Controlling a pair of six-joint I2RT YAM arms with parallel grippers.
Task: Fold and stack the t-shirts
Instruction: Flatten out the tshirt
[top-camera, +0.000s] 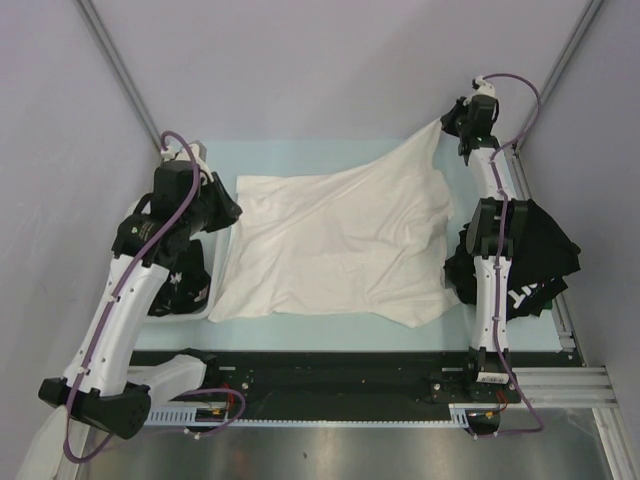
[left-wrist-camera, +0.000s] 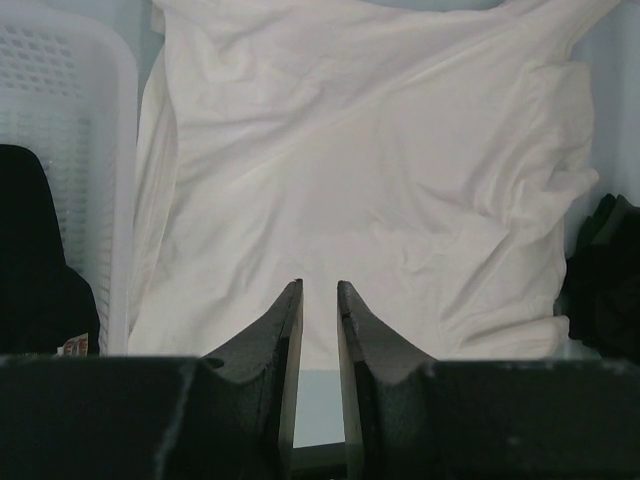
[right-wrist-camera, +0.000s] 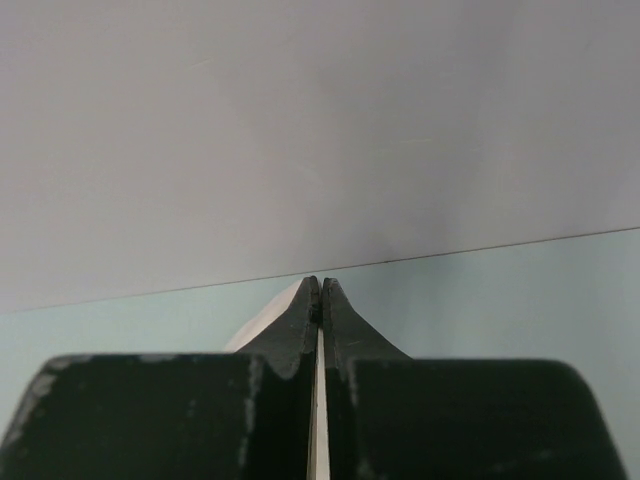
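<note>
A cream-white t-shirt (top-camera: 340, 240) lies spread and wrinkled across the middle of the table, plain side up. My right gripper (top-camera: 447, 122) is shut on its far right corner and holds that corner lifted near the back wall. In the right wrist view the gripper (right-wrist-camera: 320, 282) has cream cloth (right-wrist-camera: 265, 325) pinched between its fingers. My left gripper (top-camera: 236, 212) is slightly open and empty, just off the shirt's left edge. In the left wrist view the gripper (left-wrist-camera: 318, 285) points across the shirt (left-wrist-camera: 380, 150). Black t-shirts (top-camera: 530, 255) with white print lie heaped at the right.
A white mesh basket (top-camera: 197, 312) stands at the left under my left arm, with a black shirt (top-camera: 185, 280) in it. The basket (left-wrist-camera: 90, 120) and that shirt (left-wrist-camera: 30, 260) also show in the left wrist view. Grey walls close in behind and at both sides.
</note>
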